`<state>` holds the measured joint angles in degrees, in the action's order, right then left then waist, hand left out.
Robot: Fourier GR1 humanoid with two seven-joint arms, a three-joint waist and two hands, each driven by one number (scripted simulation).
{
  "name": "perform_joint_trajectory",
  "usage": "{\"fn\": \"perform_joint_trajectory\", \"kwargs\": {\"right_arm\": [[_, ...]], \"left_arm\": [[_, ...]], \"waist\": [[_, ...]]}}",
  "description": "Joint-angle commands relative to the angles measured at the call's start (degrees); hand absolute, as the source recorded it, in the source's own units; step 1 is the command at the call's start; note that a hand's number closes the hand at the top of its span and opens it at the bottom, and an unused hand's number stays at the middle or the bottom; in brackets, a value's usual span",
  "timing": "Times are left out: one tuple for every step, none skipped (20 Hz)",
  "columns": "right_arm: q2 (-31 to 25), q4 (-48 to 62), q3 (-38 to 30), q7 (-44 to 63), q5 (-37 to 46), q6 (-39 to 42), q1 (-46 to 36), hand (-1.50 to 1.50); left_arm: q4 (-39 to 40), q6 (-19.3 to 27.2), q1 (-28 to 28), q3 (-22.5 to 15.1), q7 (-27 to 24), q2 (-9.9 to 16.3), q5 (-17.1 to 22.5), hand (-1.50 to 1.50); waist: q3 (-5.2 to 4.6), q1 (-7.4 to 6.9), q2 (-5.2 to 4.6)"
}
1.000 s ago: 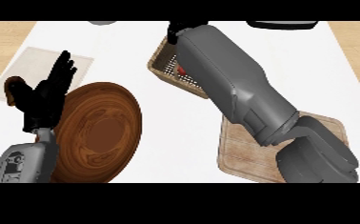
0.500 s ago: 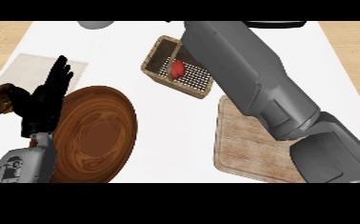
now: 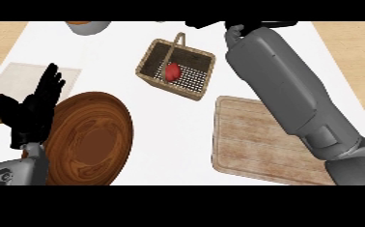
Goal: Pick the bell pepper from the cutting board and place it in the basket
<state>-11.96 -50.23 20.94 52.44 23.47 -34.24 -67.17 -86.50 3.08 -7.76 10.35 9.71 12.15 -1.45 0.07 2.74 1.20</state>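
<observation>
Bell pepper (image 3: 172,71): one, red, lying inside the basket on its mesh floor, toward the middle.
Basket (image 3: 196,92): one, woven, with a hoop handle, standing on the desk just beyond the cutting board's far left corner.
Cutting board (image 3: 257,144): one, pale wood, rectangular, on the right half of the desk; its right side lies under the right forearm. Nothing is seen on its visible surface.
Plate (image 3: 89,141): one, dark brown wood, round, at the lower left, well apart from the basket.
Desk (image 3: 157,134): white top, carrying all the items.
Bowl (image 3: 88,26): one grey vessel, partly cut off at the far edge, upper left.
Cloth or mat (image 3: 25,78): one pale square at the left edge.
Left hand (image 3: 35,110): open, fingers straight and pointing up, holding nothing, beside the plate's left rim.
Right hand (image 3: 235,25): at the far edge, beyond the basket, mostly out of view; whether its fingers are open or closed cannot be told.
</observation>
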Motion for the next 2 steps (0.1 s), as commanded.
{"fn": "perform_joint_trajectory", "kwargs": {"right_arm": [[-4.5,-15.6,0.2,1.8,-1.1,1.4,10.2,-1.5],[-6.2,-19.6,1.6,2.3,0.0,1.9,13.6,-1.5]], "left_arm": [[-0.6,0.9,-1.7,-0.1,2.2,0.0,-0.4,0.0],[-1.8,-0.3,-0.6,0.6,2.3,1.1,0.4,0.0]], "waist": [[0.0,0.37,-0.13],[0.0,0.45,0.0]]}}
